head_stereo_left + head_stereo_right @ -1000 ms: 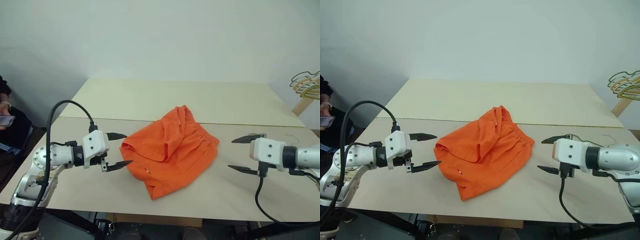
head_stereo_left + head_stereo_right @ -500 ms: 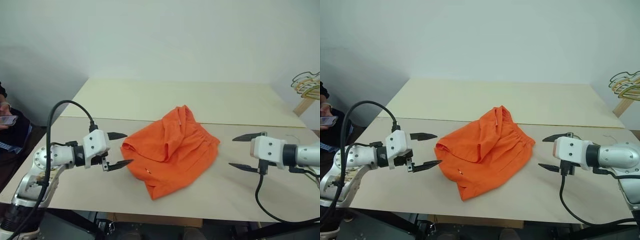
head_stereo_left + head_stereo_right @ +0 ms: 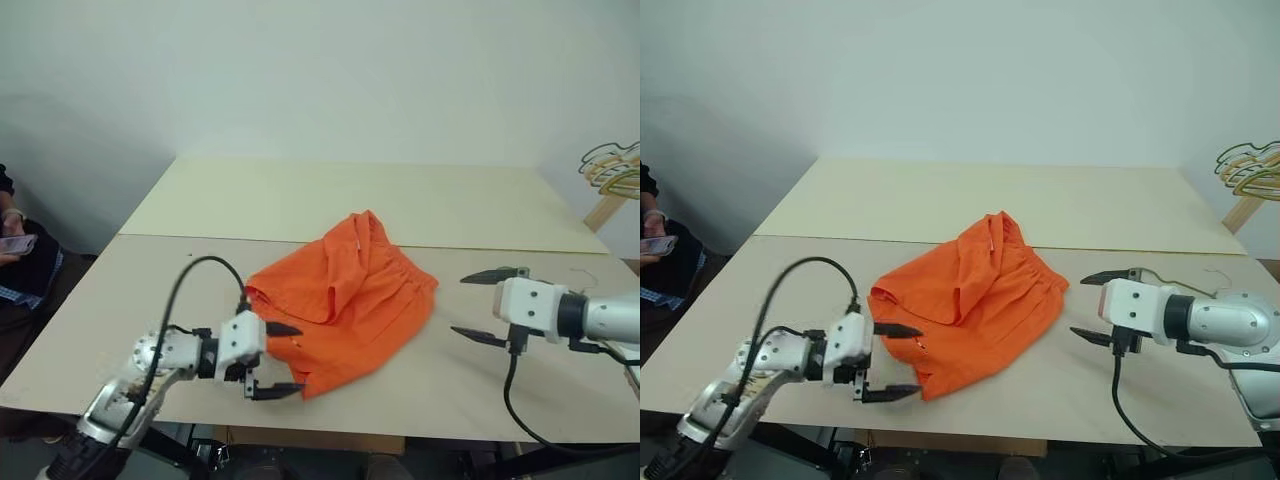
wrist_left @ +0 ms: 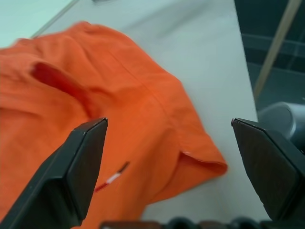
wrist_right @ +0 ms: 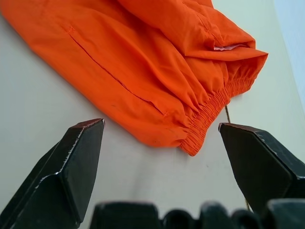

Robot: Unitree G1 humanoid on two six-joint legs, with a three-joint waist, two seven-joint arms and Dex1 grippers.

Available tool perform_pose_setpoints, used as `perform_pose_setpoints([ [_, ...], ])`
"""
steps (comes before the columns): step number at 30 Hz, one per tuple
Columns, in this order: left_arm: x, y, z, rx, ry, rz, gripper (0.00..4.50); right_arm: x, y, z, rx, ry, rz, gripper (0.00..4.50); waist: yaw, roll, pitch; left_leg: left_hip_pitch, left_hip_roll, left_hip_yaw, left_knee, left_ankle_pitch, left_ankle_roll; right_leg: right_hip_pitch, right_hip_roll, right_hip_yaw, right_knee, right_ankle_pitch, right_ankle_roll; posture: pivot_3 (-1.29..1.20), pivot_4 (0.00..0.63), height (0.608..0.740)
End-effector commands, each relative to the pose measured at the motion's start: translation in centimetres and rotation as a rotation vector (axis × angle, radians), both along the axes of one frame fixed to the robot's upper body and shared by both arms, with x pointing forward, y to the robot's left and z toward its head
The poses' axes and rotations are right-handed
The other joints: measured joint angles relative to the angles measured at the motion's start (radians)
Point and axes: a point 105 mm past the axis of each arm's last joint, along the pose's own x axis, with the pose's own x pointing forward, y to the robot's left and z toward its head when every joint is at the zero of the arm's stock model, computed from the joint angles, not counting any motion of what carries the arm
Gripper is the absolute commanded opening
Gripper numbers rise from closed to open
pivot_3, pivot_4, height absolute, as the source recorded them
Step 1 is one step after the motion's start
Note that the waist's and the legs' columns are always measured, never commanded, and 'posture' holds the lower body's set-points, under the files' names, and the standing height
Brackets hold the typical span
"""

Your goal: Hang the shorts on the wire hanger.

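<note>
Now the left claw (image 3: 278,360) has dropped to the shorts' (image 3: 345,300) near corner.

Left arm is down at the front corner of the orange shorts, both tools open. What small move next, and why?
Probably ease the left tool forward and close it on the bright orange cloth shorts. Its open fingers already bracket their near hem corner, which lies flat on the cream table. The right tool waits open, clear of the waistband.

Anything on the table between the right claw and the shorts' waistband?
No. In the right eye view, only bare tabletop separates the open right claw from the shorts. The right wrist view shows the same bare stretch before the elastic waistband.
</note>
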Motion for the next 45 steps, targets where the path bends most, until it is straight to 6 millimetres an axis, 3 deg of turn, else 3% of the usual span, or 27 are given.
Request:
perform_pose_setpoints([
  [1,0.1,-0.8,0.1,0.034,-0.067,-0.047,4.50,0.1,0.0,1.2,-0.005,-0.056,-0.013,4.46,-0.001,0.000,0.000,0.000,0.000,0.000,0.000,0.000,0.000,0.000,0.000,0.000,0.000,0.000,0.000,-0.09,0.000,0.740],
  [13,0.9,-2.7,-3.0,0.204,-0.160,-0.017,4.50,0.3,0.4,1.7,0.003,-0.071,-0.017,4.46,-0.004,0.001,0.000,0.000,0.000,0.000,0.000,0.000,0.000,0.000,0.000,0.001,0.000,0.000,0.000,-0.10,0.000,0.740],
  [16,0.9,-2.8,-3.4,0.221,-0.156,-0.047,3.95,0.4,0.5,1.8,0.005,-0.078,-0.019,4.50,-0.004,0.001,-0.001,0.000,0.000,0.000,0.000,0.000,0.000,0.000,0.000,0.001,0.000,0.000,0.000,-0.10,0.000,0.740],
  [22,1.3,-2.6,-4.1,0.270,-0.168,-0.077,1.98,0.5,0.3,1.9,0.004,-0.085,-0.025,4.50,-0.005,0.001,-0.001,0.000,0.000,0.000,0.000,0.000,0.000,0.000,0.001,0.001,0.000,0.000,0.000,-0.11,0.000,0.740],
  [28,1.9,-2.5,-3.5,0.243,-0.196,-0.057,0.17,0.9,-0.3,1.0,-0.038,-0.081,-0.042,4.50,-0.010,0.002,-0.002,0.000,0.000,0.000,0.000,0.000,0.000,0.000,0.001,0.001,0.000,0.000,0.000,-0.10,0.000,0.740],
  [34,3.0,-1.2,-0.9,0.185,-0.278,0.037,0.08,3.0,-1.0,-0.7,-0.138,-0.165,-0.079,4.50,-0.022,0.002,-0.002,0.000,0.000,0.000,0.000,0.000,0.000,0.000,0.001,0.001,0.000,0.000,0.000,-0.07,0.000,0.740],
  [37,3.1,1.0,1.4,0.147,-0.298,0.100,0.08,5.0,-1.0,-1.6,-0.186,-0.259,-0.099,4.50,-0.033,0.002,-0.002,0.000,0.001,0.000,0.000,0.000,0.000,-0.001,0.002,0.002,0.000,0.000,0.000,-0.05,0.000,0.740],
  [40,3.1,3.0,2.9,0.134,-0.311,0.158,0.08,5.5,-0.5,-3.4,-0.245,-0.266,-0.038,4.50,-0.031,0.003,-0.002,0.000,0.002,0.000,0.000,0.000,0.000,-0.001,0.002,0.004,0.000,0.000,0.000,-0.03,0.000,0.740],
  [45,2.5,6.0,3.7,0.175,-0.311,0.228,0.08,5.8,1.0,-5.9,-0.270,-0.257,0.070,4.50,-0.025,0.003,-0.002,0.000,0.002,0.001,0.000,0.000,0.000,-0.001,0.001,0.004,0.000,0.000,0.000,0.01,0.000,0.740],
])
